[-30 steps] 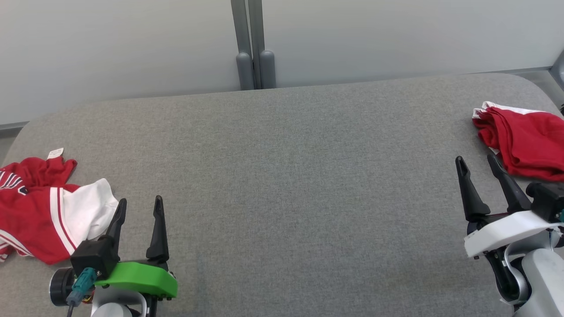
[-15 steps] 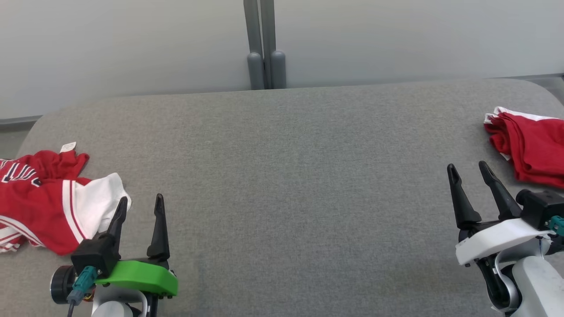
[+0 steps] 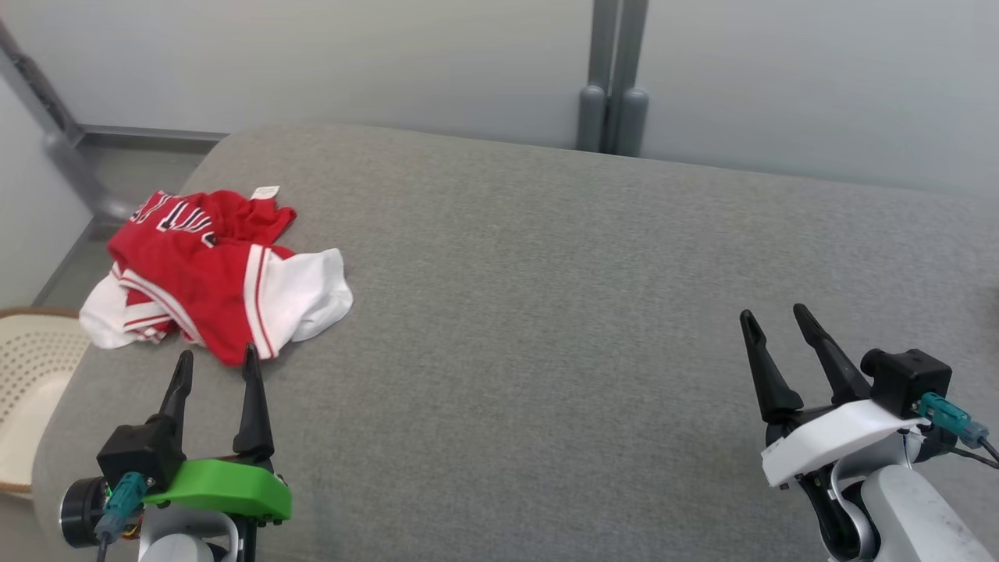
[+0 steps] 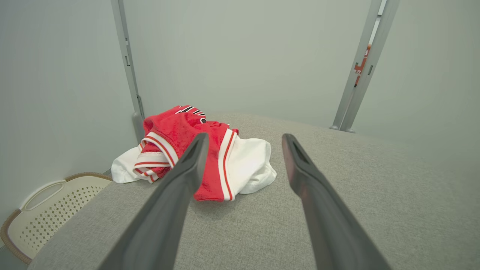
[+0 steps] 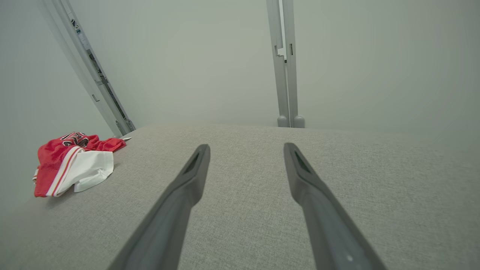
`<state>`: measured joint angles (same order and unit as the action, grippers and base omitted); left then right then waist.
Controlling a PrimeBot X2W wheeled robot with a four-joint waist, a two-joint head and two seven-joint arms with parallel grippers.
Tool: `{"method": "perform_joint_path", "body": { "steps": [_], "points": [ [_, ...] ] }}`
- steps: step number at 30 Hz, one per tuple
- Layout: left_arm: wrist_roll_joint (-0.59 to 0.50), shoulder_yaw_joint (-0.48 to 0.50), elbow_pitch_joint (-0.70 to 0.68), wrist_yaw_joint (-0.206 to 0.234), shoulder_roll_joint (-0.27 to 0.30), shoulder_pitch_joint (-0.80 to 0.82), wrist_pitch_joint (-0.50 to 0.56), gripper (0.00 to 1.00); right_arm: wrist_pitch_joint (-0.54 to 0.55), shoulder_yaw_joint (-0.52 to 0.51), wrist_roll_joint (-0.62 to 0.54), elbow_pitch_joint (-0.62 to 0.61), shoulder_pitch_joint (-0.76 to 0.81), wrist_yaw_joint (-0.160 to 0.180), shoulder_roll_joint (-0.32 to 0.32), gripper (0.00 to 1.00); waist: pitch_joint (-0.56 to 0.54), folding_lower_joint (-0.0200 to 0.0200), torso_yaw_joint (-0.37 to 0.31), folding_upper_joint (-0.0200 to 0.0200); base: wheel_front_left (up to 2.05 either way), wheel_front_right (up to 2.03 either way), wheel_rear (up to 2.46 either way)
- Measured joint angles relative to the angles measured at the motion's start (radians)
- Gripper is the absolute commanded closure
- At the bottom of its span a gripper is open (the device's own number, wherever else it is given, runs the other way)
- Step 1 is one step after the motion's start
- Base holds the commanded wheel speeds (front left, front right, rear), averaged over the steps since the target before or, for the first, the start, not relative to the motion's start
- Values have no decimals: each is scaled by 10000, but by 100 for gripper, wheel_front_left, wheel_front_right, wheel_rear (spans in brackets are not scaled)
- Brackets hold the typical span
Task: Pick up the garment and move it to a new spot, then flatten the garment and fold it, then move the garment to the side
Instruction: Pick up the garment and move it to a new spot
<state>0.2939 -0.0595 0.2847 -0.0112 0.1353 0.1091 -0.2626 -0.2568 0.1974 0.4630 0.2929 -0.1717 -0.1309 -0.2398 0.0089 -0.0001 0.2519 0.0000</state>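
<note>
A crumpled red and white garment [image 3: 211, 273] with lettering and a small white tag lies near the far left corner of the grey padded table [image 3: 546, 312]. My left gripper [image 3: 218, 362] stands open just in front of the garment, fingertips short of its near edge, nothing between them. In the left wrist view the garment [image 4: 195, 153] lies ahead, partly behind the left finger of the left gripper [image 4: 243, 138]. My right gripper [image 3: 773, 320] is open over bare table at the lower right. The right wrist view has the garment [image 5: 75, 165] far off to the left of the right gripper [image 5: 245, 148].
A cream perforated basket [image 3: 31, 382] sits beside the table's left edge, below table height; it appears as a basket [image 4: 48, 210] in the left wrist view too. Grey walls with metal posts [image 3: 613, 86] stand behind the table.
The camera has swung to the left: the whole picture shifted right, the red garment at the right edge left the frame, and the basket came into view. Both grippers stay open.
</note>
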Motion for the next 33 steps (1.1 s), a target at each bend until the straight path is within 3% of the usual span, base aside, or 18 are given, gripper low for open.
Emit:
{"method": "perform_joint_path", "body": {
  "steps": [11,19,27,33],
  "points": [
    [148,303,119,163,63,-13,0,0,-4,424,8,-50,-313,0,-138,0,160,0,1744,0,0,0,0],
    [326,407,31,217,79,151,259,0,-15,583,-86,-468,-498,0,-242,0,481,0,2006,0,0,0,0],
    [1039,616,123,15,928,2482,3135,0,-59,577,-449,-2086,-1066,0,-602,0,1279,1,1604,0,0,0,0],
    [2272,974,1216,-493,1569,4546,5455,0,-59,767,-598,-2863,-1502,0,-800,0,2132,1,1122,0,0,0,0]
  ]
}}
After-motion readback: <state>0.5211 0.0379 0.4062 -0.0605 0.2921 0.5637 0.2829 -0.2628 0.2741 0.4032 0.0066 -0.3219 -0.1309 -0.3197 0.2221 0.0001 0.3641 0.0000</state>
